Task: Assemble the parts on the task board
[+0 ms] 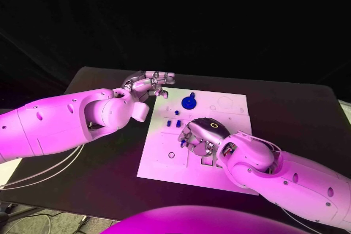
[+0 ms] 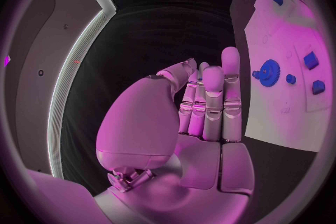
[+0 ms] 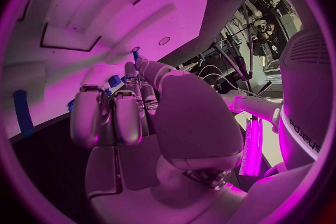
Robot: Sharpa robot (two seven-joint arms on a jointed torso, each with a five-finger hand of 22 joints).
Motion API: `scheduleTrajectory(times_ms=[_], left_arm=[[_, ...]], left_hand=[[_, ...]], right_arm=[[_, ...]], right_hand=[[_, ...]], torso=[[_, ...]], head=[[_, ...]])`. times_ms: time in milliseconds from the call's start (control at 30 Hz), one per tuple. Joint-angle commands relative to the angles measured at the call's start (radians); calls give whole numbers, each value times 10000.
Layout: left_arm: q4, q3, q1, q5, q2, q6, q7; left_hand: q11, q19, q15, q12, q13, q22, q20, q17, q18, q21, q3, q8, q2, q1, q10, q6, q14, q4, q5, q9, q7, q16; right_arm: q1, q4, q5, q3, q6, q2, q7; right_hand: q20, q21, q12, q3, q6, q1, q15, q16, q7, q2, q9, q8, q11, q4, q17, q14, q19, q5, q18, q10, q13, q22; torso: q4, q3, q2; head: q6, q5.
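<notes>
Nearest the head camera, the right hand lies low over the middle of the task board, fingers curled down among small blue parts; whether it holds one I cannot tell; the left hand hovers at the board's upper-left corner, fingers loosely together, holding nothing; a blue gear sits in the board's upper middle. Judged step: picking or seating a small part; next comes fine alignment with its socket.
</notes>
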Motion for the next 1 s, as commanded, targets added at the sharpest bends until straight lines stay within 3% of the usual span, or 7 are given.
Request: scheduleTrajectory(times_ms=[33, 733, 800, 867, 1000], left_arm=[[7, 6, 6, -43, 32, 228, 29], [-2, 6, 6, -69, 49, 254, 5], [2, 6, 6, -70, 49, 252, 2], [4, 6, 6, -77, 50, 240, -16], [1, 6, 6, -85, 49, 225, -38]], left_hand=[[-33, -44, 4, 68, 14, -11, 45, -14, 185, -52, -13, 58, 10, 89, -69, -55, -70, -29, 22, -15, -15, 17], [-28, -47, 9, 82, 17, -11, 49, -23, 183, -54, -23, 62, 18, 78, -86, -65, -77, -24, 22, -16, -10, 17], [-28, -47, 9, 82, 17, -11, 49, -23, 183, -54, -23, 62, 18, 78, -86, -65, -77, -24, 22, -16, -10, 17], [-28, -47, 9, 82, 17, -11, 49, -23, 183, -54, -23, 62, 18, 78, -86, -65, -77, -24, 22, -16, -10, 17], [-28, -47, 9, 82, 17, -11, 49, -23, 183, -54, -23, 62, 18, 78, -86, -65, -77, -24, 22, -16, -10, 17]], right_arm=[[-11, -26, -172, -12, 319, 13, 32], [-11, -92, -368, -99, 736, 109, -167], [-10, -104, -402, -121, 798, 121, -289], [-8, -138, -426, -152, 810, 137, -451], [-7, -166, -449, -183, 766, 143, -603]], right_hand=[[-16, 35, 61, -2, 15, -29, 95, 54, 87, 10, 11, -41, -94, -47, 2, 499, 56, 35, -33, 102, 9, 8], [-3, 24, 64, -57, -3, -117, 115, 44, 97, -27, 15, -43, -80, -57, -19, 494, 41, 39, -29, 70, 1, -11], [24, -14, 38, -165, -207, -316, 178, 33, 154, -111, -28, -101, -19, -1, -41, 486, 5, 121, -20, -130, -37, -64], [108, -152, 42, -326, -921, -664, 287, -23, 303, -319, -217, -123, 109, 131, -131, 457, -103, 287, 18, -543, -75, -263], [240, -583, 67, -674, -1553, -1012, 384, -142, 371, -603, -410, -99, 269, 263, -312, 388, -412, 341, 149, -1451, -86, -871]], torso=[[2, 2, 0], [-7, -2, 1], [-4, -2, 0], [0, -7, -9], [7, -1, -9]], head=[[-27, 45], [-76, 74], [-73, 69], [-67, 67], [-65, 63]])
